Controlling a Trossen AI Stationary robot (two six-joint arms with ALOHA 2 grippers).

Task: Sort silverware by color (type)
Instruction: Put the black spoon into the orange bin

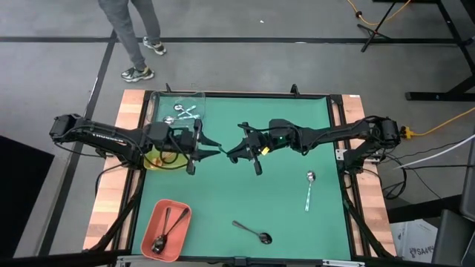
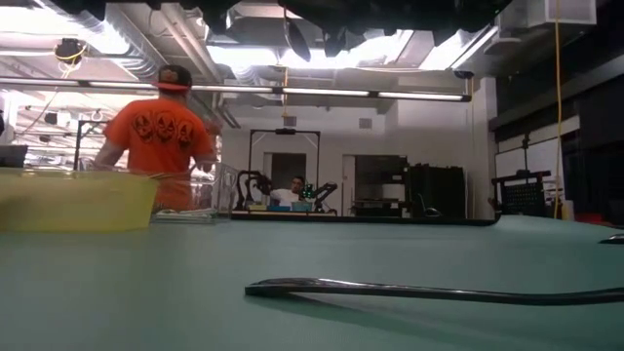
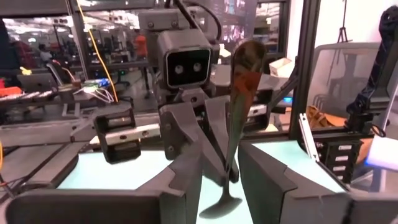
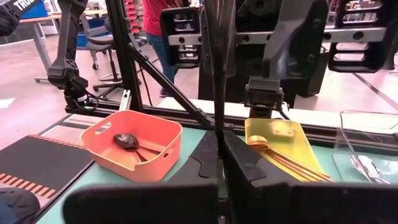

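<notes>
**Left wrist view: handover half made, and the spoon can slip**

You have the 2 arms nose to nose over the middle of the green table (image 1: 297,119). The right gripper (image 4: 217,149) is clamped on the thin handle of 1 spoon (image 3: 245,74), which stands upright with its bowl down. The left gripper (image 3: 221,180) has its fingers spread on either side of the handle's upper part and does not appear to grip it.

Where this could go wrong, as I judge it:

- If you release the right gripper before the left has closed, the spoon has nothing under it and drops to the mat.
- The handle sits nearer 1 left finger than the other. Closing from there may push it sideways and twist it in the right grip.
- The 2 grippers are very close, so any further advance risks a knock between them.
- The spoon's finish is hard to read: dark, with a coppery gleam on the handle. Misjudge it and it goes in the wrong place. The yellow tray (image 4: 292,140) holds gold pieces, the salmon tray (image 1: 180,211) dark ones, the clear tray (image 1: 199,96) silver ones.

On the mat, 1 silver spoon (image 1: 309,189) and 1 dark spoon (image 1: 252,231) lie unsorted.
</notes>
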